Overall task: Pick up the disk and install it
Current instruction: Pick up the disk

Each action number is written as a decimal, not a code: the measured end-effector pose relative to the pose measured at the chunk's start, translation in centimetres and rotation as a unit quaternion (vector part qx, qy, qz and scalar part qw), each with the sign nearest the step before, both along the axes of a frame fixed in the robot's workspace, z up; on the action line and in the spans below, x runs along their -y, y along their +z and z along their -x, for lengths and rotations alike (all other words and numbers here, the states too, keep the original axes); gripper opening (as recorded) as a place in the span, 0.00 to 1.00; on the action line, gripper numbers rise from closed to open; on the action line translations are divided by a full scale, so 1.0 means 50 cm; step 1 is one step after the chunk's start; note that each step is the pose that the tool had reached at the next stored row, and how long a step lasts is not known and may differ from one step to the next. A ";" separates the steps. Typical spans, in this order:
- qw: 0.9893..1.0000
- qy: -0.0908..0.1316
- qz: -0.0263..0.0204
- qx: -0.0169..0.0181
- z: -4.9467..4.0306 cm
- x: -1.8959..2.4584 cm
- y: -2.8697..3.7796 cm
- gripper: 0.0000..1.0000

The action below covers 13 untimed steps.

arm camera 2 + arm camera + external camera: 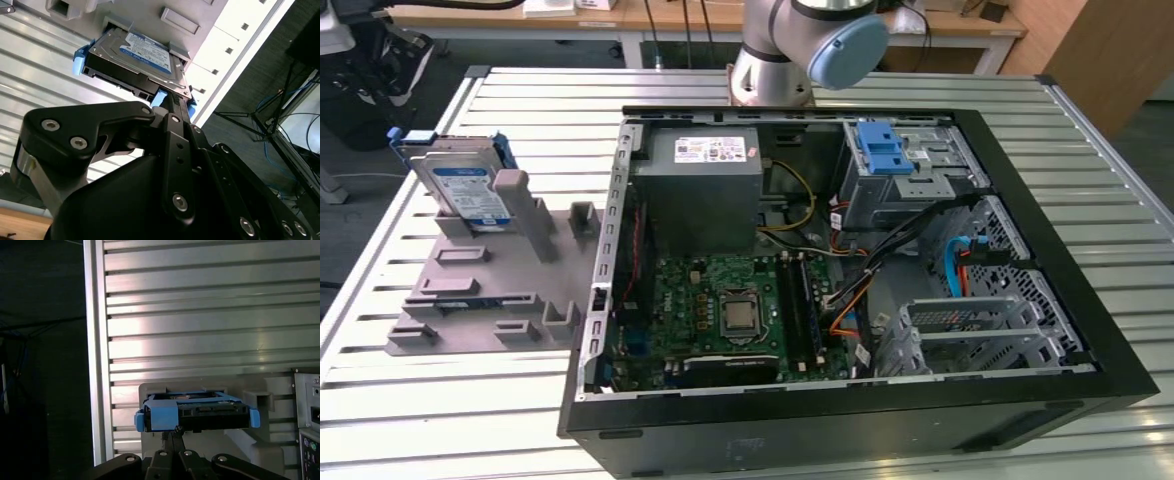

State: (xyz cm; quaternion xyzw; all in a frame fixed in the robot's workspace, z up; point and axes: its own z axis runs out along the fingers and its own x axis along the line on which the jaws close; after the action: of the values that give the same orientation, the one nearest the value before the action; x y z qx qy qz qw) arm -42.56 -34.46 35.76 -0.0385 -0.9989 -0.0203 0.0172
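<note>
- Underneath everything, a slatted aluminium table [480,100]: bright, hard, with long parallel ribs.
- Lying open on it, a black steel computer case [854,430]: boxy, with a green board [734,300] and loose cable bundles [907,240] inside.
- Beside the case, toward the exterior view's left, a matt grey plastic fixture [467,290]: blocky, with slots and posts.
- Standing on edge in a slot of that fixture, the disk [454,175]: a flat silver metal slab with a glossy blue-and-white label [145,50] and a blue plastic carrier [162,416] along its edges.
- Poised over the disk's upper edge in the first wrist view, seemingly not touching it, the gripper [175,434]: black metal links studded with screw heads. Released or clenched: not to be told here.
- Judged as the pick-up step, barely begun, with nothing installed yet.
- Calls for a square, centred approach onto that narrow edge, clear of the slot walls.
</note>
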 end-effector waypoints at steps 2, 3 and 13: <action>1.000 0.002 0.000 0.000 0.000 0.0000 0.000 0.11; 1.000 0.004 0.000 0.000 0.000 0.0000 0.000 0.11; 0.999 0.049 0.000 0.000 0.001 0.0000 0.000 0.11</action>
State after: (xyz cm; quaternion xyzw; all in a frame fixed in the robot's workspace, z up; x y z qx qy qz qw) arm -42.63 -34.46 35.76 0.0102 -0.9996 -0.0199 0.0183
